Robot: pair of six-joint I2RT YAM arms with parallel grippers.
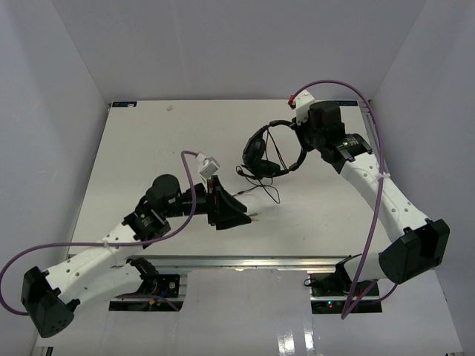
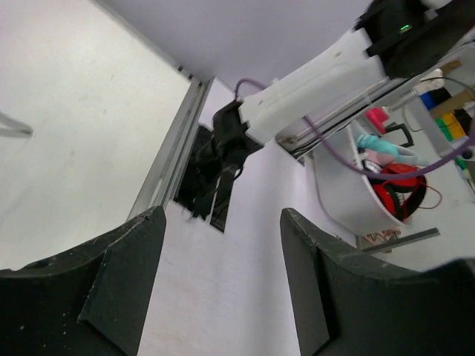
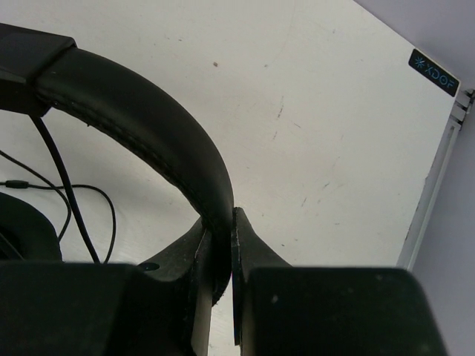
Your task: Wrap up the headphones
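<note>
The black headphones [image 1: 269, 152] hang tilted above the table's back right, earcups toward the left. My right gripper [image 1: 300, 137] is shut on their headband [image 3: 148, 111], which passes between the jaws in the right wrist view [image 3: 221, 222]. An earcup [image 3: 18, 230] shows at the left edge there. The thin dark cable [image 1: 269, 189] lies loose in front of the earcups and also shows in the right wrist view [image 3: 70, 200]. Its reddish plug [image 1: 254, 217] lies just right of my left gripper [image 1: 239, 213]. That gripper is open and empty [image 2: 223, 222], high over the table.
The table's front metal rail [image 1: 245, 261] runs just in front of my left gripper and also shows in the left wrist view [image 2: 167, 163]. White walls enclose the left, back and right sides. A white bin of clutter [image 2: 371, 200] stands beyond the table's edge.
</note>
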